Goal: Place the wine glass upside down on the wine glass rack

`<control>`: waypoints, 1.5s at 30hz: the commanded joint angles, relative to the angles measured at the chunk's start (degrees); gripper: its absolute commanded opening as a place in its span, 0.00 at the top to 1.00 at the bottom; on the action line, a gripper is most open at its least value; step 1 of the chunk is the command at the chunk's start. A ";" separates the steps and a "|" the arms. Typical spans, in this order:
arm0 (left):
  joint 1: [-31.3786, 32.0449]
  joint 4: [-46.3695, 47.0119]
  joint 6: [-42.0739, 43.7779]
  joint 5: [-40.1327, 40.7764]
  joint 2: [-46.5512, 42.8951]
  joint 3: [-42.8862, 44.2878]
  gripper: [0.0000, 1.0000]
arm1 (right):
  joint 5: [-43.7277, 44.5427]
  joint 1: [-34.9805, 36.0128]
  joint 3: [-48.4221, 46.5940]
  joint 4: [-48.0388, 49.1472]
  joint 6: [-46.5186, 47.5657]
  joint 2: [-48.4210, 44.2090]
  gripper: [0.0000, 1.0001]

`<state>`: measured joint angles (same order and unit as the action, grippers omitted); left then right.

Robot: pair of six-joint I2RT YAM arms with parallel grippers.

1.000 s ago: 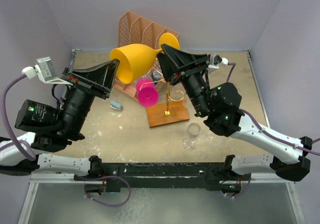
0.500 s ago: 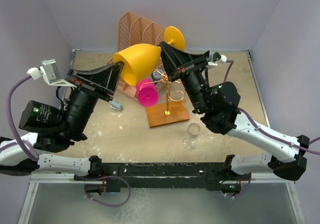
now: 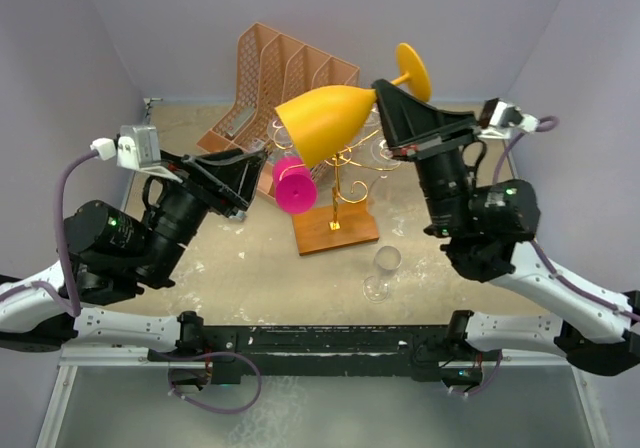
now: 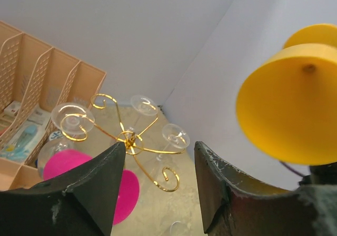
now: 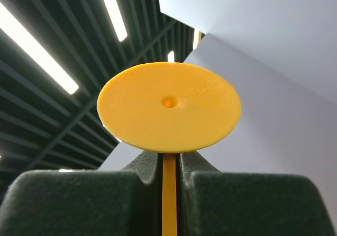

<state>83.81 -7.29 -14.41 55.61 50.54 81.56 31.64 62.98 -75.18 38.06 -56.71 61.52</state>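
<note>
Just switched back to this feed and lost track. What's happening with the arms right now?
The right gripper is shut on the stem of the yellow wine glass, holding it tilted in the air high over the wine glass rack. The left gripper is open beside the rack and holds nothing. Clear glasses hang on the rack; the yellow one is not yet on it.

Pale lilac walls, ceiling striplights

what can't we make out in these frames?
- Right wrist: the right gripper hides the bowl of the yellow wine glass; only foot and stem show.
- Top: that bowl covers part of the wine glass rack; free arms unclear.
- Left wrist: the left gripper blocks the rack's base.
- Top: clear glass near the base too transparent to judge pose.
</note>
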 commanded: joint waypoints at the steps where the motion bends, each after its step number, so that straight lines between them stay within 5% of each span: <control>1: 0.24 -8.86 -4.88 1.80 -1.88 1.04 0.47 | 1.17 -0.14 1.45 -0.74 15.41 -5.63 1.00; 10: 0.30 -11.23 -12.34 -6.50 -1.13 4.95 0.46 | -0.65 -0.14 5.69 -12.83 36.34 -14.17 1.00; 18: 0.26 -12.63 -22.90 -12.03 7.16 13.80 0.45 | -13.87 -0.14 7.26 -22.00 53.08 -17.81 1.00; 31: 0.22 -8.11 -33.18 -22.67 13.21 14.03 0.43 | -23.31 -0.14 10.17 -28.99 57.84 -18.41 1.00; 45: 0.30 -1.93 -37.64 -17.74 11.14 7.29 0.43 | -29.73 -0.14 11.55 -30.95 57.76 -17.44 1.00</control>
<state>83.81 -12.69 -49.23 35.11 62.83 88.66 4.86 62.94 -63.35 5.58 0.08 44.69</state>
